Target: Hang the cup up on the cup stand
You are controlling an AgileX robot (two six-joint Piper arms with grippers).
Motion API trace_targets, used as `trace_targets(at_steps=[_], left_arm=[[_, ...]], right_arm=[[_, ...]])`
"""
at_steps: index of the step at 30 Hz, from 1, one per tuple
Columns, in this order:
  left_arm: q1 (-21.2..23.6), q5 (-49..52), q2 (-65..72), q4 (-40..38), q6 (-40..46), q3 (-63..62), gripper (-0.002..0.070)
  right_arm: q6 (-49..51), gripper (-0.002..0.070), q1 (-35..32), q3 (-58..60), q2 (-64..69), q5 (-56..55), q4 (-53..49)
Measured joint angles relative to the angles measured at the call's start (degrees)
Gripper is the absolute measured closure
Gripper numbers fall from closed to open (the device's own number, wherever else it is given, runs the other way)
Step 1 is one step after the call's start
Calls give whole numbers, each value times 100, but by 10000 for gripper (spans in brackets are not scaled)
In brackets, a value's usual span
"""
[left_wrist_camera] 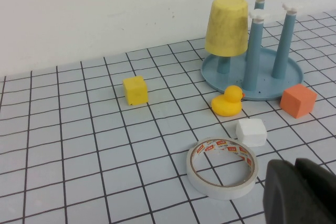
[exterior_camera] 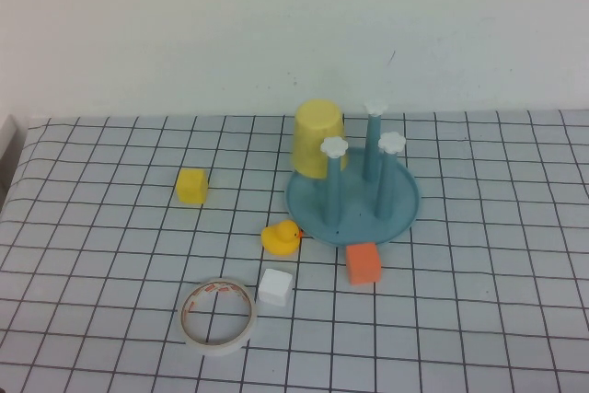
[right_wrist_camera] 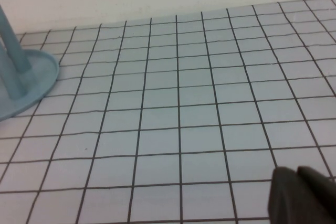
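Cup (exterior_camera: 318,139) upside down over rear-left post of cup stand (exterior_camera: 402,212).

The cup (exterior_camera: 318,138) hides one post of the stand (exterior_camera: 405,213). Left gripper (left_wrist_camera: 302,192) and right gripper (right_wrist_camera: 304,195) are each cut off at the 5 o'clock corner of their wrist views, both shut and empty.

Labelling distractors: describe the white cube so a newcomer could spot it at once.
Start at the cup stand, with the cup upside down on one post. Nearer the robot, past the duck, lies the white cube, beside the tape roll. It is the only white block; the others are orange and yellow. Neither gripper appears in the high view.
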Motion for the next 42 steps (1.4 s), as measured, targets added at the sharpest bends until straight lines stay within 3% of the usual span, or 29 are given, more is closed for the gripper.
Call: trace_targets(at_steps=[31,34,37,38,42], left_arm=[[34,-104,0,-267,26,316,677],[389,-367,0,-453,324,573,677],[1012,-901,0,-743,716,761,677],[1521,-1365,0,-908,1059,896,677],[2471,-1951,0,-1082,1372,1191,677]], right_arm=[[-257,676,0,-13,0,46,-12],[-257,676,0,-13,0,60,-12],[-257,676,0,-13,0,62,-12],[-257,676,0,-13,0,72,-23],[-266,676,0,-13,0,72,-23]])
